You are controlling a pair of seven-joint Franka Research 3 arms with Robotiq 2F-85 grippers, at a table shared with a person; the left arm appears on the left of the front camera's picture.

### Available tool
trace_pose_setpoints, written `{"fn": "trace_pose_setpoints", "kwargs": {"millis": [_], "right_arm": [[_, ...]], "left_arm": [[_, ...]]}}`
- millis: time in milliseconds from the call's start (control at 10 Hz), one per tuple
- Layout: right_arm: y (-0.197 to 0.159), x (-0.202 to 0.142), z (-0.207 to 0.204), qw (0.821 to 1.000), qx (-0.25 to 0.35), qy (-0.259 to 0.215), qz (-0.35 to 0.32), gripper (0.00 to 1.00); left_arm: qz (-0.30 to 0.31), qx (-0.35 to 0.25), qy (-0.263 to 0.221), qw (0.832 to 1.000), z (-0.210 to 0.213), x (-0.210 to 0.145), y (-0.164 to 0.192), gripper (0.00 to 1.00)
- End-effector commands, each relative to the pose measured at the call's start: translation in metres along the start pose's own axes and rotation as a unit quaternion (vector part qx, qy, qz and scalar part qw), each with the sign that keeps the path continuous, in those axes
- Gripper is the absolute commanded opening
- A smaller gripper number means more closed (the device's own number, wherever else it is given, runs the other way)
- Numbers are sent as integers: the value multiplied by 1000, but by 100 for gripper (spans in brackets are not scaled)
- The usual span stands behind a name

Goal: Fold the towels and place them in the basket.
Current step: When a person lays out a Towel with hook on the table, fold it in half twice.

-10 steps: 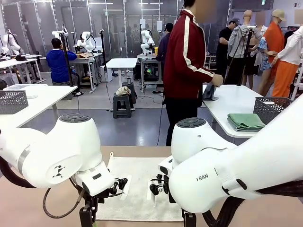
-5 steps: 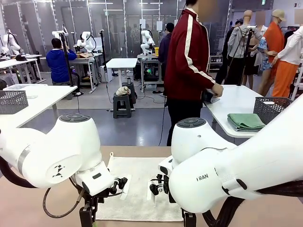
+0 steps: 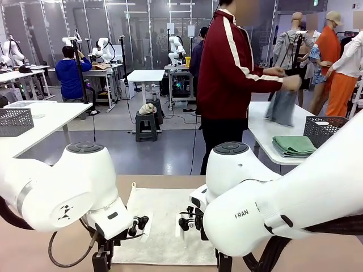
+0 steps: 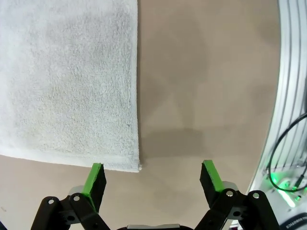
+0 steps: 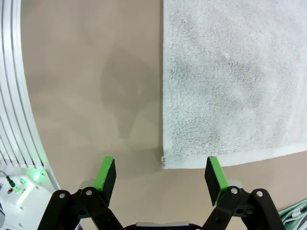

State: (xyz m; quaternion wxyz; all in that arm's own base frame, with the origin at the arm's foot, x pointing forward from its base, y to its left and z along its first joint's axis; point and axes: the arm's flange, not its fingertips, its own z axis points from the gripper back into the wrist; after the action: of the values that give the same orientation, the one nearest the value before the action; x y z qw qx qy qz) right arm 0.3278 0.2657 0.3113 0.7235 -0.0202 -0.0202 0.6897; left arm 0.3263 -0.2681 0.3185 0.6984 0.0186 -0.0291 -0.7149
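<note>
My left jaws and right jaws stand wide and empty, each hovering over a near corner of the cream-white towel (image 3: 164, 215). The towel lies spread flat on the tan table (image 3: 17, 255).

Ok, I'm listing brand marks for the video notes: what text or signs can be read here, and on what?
"FRAN": on the right arm, cut short by the arm's curve.
Left arm: a black emblem, no letters.
Small print on the grey housing in the left wrist view: too small to read.
White towel: no print.
</note>
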Motion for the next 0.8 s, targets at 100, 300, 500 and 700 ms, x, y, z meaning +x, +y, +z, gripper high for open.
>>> {"fn": "trace_pose_setpoints", "kwargs": {"millis": [100, 300, 500, 700], "right_arm": [[0, -6, -18, 1000, -12, 5, -16, 93], [-2, -8, -21, 1000, -10, 10, -20, 93], [-2, -9, -24, 1000, -9, 12, -25, 93], [-4, -10, -26, 1000, -6, 10, -24, 93]], "left_arm": [[5, 41, 9, 999, -14, -7, 1, 100], [1, 50, 12, 999, -16, -10, 1, 100], [-3, 51, 8, 999, -19, -12, 3, 100], [-7, 44, 0, 999, -22, -14, 7, 100]]}}
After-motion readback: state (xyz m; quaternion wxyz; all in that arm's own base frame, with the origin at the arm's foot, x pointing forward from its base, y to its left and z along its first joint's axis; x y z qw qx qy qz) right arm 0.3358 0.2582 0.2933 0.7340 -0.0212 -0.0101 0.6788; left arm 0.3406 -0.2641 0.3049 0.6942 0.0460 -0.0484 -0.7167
